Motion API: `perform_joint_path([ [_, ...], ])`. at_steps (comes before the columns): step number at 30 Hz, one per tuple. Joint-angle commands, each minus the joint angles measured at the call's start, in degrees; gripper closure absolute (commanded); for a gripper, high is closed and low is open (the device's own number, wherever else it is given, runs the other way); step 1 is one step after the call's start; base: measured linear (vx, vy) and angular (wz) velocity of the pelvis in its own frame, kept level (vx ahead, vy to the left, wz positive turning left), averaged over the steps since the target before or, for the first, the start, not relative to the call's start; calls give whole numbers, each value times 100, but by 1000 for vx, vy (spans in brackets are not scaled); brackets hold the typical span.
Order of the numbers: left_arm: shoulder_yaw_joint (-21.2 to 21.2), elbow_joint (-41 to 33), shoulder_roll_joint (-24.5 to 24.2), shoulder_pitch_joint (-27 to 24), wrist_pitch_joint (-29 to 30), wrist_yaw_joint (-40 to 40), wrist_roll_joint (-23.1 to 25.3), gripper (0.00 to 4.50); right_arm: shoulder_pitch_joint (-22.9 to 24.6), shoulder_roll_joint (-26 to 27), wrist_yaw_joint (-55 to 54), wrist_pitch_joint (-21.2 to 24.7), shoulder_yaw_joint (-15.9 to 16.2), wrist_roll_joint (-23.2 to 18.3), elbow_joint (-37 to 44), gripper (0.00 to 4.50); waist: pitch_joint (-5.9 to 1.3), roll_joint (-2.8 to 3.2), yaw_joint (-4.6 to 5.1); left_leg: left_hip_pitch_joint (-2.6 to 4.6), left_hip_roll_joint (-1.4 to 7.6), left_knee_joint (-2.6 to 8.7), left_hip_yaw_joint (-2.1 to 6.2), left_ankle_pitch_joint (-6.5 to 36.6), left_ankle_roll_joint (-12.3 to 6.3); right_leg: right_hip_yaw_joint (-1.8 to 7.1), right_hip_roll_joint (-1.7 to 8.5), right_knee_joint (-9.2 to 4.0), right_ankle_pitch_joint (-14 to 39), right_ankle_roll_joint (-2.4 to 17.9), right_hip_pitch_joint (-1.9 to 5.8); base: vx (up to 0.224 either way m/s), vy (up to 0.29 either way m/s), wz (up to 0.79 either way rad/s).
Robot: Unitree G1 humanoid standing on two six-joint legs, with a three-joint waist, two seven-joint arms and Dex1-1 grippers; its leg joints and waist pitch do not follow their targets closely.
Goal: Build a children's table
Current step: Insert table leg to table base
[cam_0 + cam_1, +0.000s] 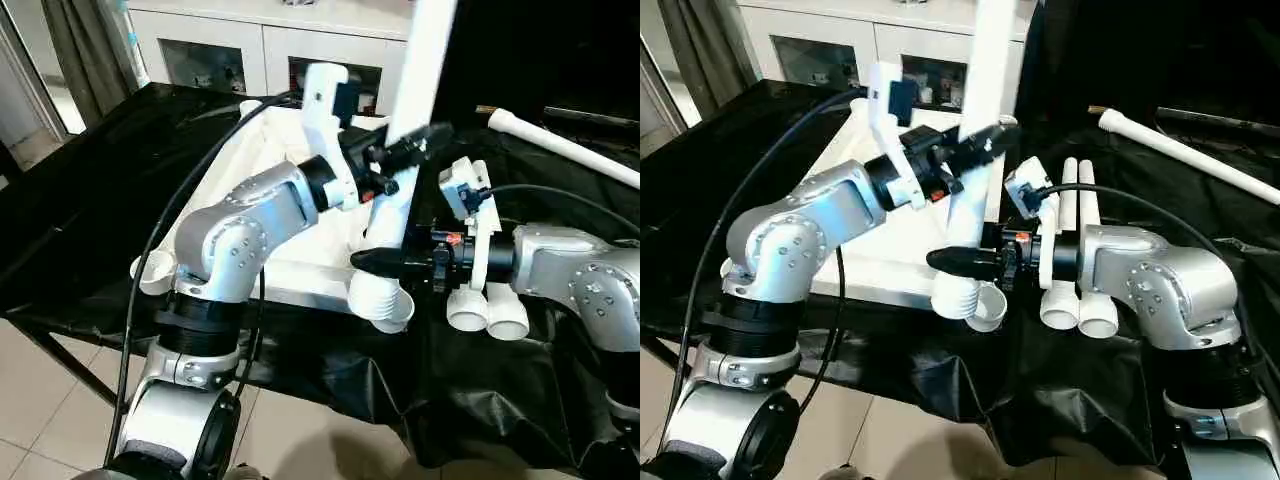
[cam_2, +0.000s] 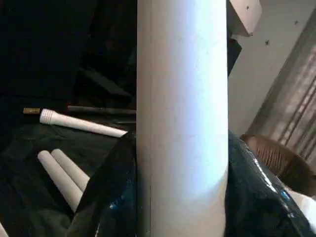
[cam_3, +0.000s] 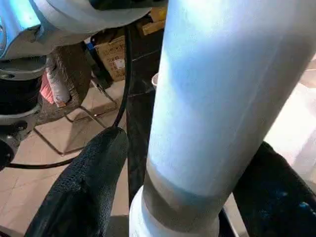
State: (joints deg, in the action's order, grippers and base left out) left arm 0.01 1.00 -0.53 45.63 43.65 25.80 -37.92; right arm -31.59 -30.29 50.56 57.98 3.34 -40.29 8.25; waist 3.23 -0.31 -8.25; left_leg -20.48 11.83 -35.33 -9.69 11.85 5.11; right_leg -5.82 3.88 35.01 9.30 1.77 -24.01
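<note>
The left gripper (image 1: pixel 405 150) pinches an upright leg (image 1: pixel 418 70) between its fingers; the right gripper (image 3: pixel 163 197) stands spread around its base, apparently at the tabletop (image 1: pixel 250 165) corner socket; next, seating it straight.

White glass-door cabinet (image 1: pixel 265 45) — black sheet (image 1: pixel 80 200) — tiled floor (image 1: pixel 60 400).

Smooth white plastic leg (image 1: pixel 420 90), glossy black sheet (image 1: pixel 90 200)

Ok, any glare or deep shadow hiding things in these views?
Left wrist view: strong light washes one side of the upright leg. Right wrist view: bright highlight on the same leg. Left eye view: sheen on the black cloth, far background lost in shadow.
</note>
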Motion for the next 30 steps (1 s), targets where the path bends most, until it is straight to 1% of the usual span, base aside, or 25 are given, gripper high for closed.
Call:
perform_joint_path([
  [1,71,-73,7,142,-17,-36,-21,270,7,14,83,-20,78,-46,19,128,-450,-122,-12,-67,61,338,2,134,-241,293,369,-440,1631,377,429,0,0,0],
  [5,96,-56,9,153,-17,-32,-14,270,-2,60,52,-24,38,-51,-10,128,-452,-112,-15,-66,57,339,4,135,-229,290,366,-446,1667,326,430,0,0,0],
  [11,161,-41,28,161,-24,-82,-57,270,10,130,0,-35,-23,-75,-42,128,-451,-112,-7,-62,64,342,5,148,-222,289,366,-439,1607,376,429,0,0,0],
  [13,183,-40,36,164,-25,-95,-69,270,11,144,-6,-33,-25,-74,-47,156,-454,-109,-10,-57,63,340,4,148,-220,289,369,-439,1595,393,428,0,0,0],
  [16,211,-37,46,167,-30,-111,-85,270,13,159,-7,-34,-21,-73,-55,166,-454,-114,-11,-60,64,340,4,134,-220,293,368,-434,1571,400,432,0,0,0],
  [18,224,-49,55,160,-25,-114,-103,270,21,168,-11,-36,-20,-69,-68,204,-453,-118,-11,-62,62,340,3,132,-228,293,368,-436,1588,391,431,0,0,0],
  [20,228,-52,55,158,-23,-114,-108,270,22,168,-11,-36,-21,-69,-71,207,-454,-116,-11,-65,62,341,4,114,-224,293,371,-431,1583,385,433,0,0,0],
  [21,235,-54,56,158,-21,-116,-118,270,20,170,-13,-36,-20,-63,-75,222,-454,-120,-10,-65,61,339,2,120,-226,293,370,-438,1594,382,431,0,0,0],
  [22,237,-55,56,157,-22,-116,-120,270,19,172,-13,-38,-18,-58,-78,222,-452,-126,-11,-65,59,340,0,128,-231,292,370,-437,1613,374,432,0,0,0],
  [24,252,-61,61,154,-22,-128,-128,270,17,179,-10,-44,-16,-39,-83,245,-451,-125,-11,-68,57,338,0,117,-236,292,367,-438,1619,356,433,0,0,0],
  [25,258,-64,62,152,-22,-131,-131,270,17,182,-10,-50,-14,-31,-88,249,-454,-146,-8,-69,58,336,-2,101,-243,293,366,-438,1608,347,434,0,0,0],
  [26,263,-66,64,151,-22,-136,-136,270,16,185,-9,-55,-12,-22,-93,255,-457,-137,-14,-68,58,336,0,84,-243,295,368,-430,1595,347,434,0,0,0],
  [30,290,-78,69,146,-22,-156,-148,270,15,195,-14,-63,-4,-11,-105,257,-455,-135,-13,-70,58,335,-1,79,-248,293,368,-431,1598,351,432,0,0,0],
])
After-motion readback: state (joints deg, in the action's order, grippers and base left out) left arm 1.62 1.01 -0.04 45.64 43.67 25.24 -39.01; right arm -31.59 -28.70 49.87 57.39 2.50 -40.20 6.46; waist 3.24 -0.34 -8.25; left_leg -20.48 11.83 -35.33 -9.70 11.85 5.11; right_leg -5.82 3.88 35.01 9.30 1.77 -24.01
